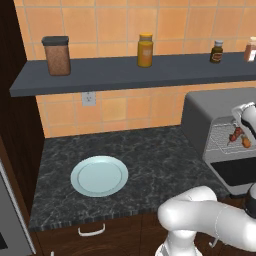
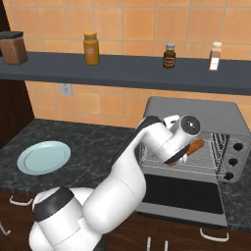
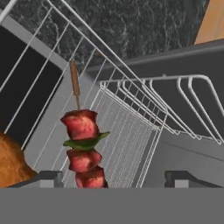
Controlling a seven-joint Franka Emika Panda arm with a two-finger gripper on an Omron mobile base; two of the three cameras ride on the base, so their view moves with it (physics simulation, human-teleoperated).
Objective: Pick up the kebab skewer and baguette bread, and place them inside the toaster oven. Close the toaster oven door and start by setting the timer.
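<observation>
On the right of the left base view, the toaster oven [image 1: 200, 117] stands on the bench [image 1: 150, 150] with its door lowered; the kebab skewer [image 1: 235, 134] and an end of the baguette bread [image 1: 246, 142] sit at the wire rack [image 1: 220, 137]. A pale blue plate [image 1: 99, 175] lies bare, well apart to the left.

Right base view: the arm reaches into the oven mouth. The baguette bread [image 2: 196, 145] shows beyond the wrist, on the rack. The toaster oven door [image 2: 179, 193] lies flat open, and three knobs [image 2: 233, 161] line the right panel.

Hand view: the gripper [image 3: 116, 179] stands open, fingertips [image 3: 46, 178] wide apart, gripping nothing. The skewer [image 3: 83, 146] lies between them on the rack [image 3: 131, 131], with the bread [image 3: 11, 162] at left. Judged step: both foods placed. Next calls for withdrawing clear, then lifting the door.
</observation>
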